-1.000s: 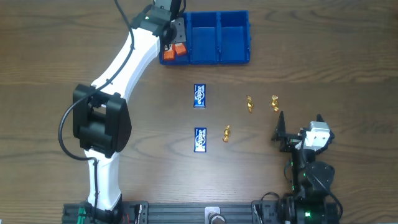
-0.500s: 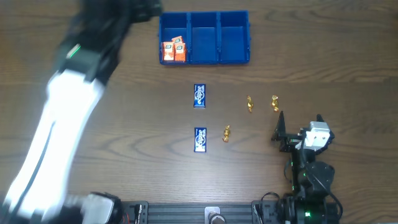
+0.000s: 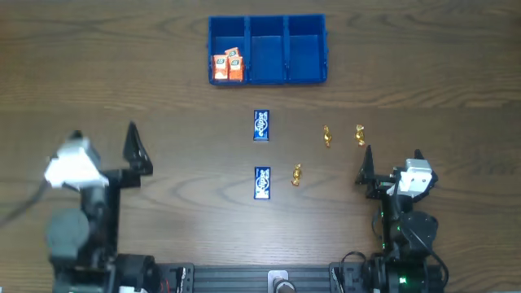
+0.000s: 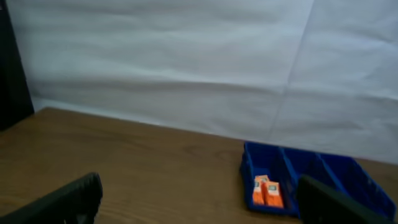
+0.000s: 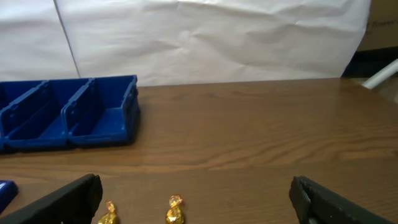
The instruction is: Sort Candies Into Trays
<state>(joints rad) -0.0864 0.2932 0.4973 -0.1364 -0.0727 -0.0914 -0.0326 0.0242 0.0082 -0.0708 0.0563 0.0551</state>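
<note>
Both arms sit at my near edge, the left arm (image 3: pixel 81 175) and the right arm (image 3: pixel 403 183), each with jaws apart and holding nothing. Ahead on the bench (image 3: pixel 163 106) lie two blue candy bars (image 3: pixel 261 182), one beyond the other, with three gold-wrapped candies (image 3: pixel 297 175) to their right. Farthest off, the blue tray (image 3: pixel 267 80) holds orange candies (image 3: pixel 227 67) in its left compartment.

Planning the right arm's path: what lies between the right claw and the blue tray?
In the right wrist view, two gold-wrapped candies lie just ahead of the right claw; beyond them, bare tabletop up to the blue tray.
</note>
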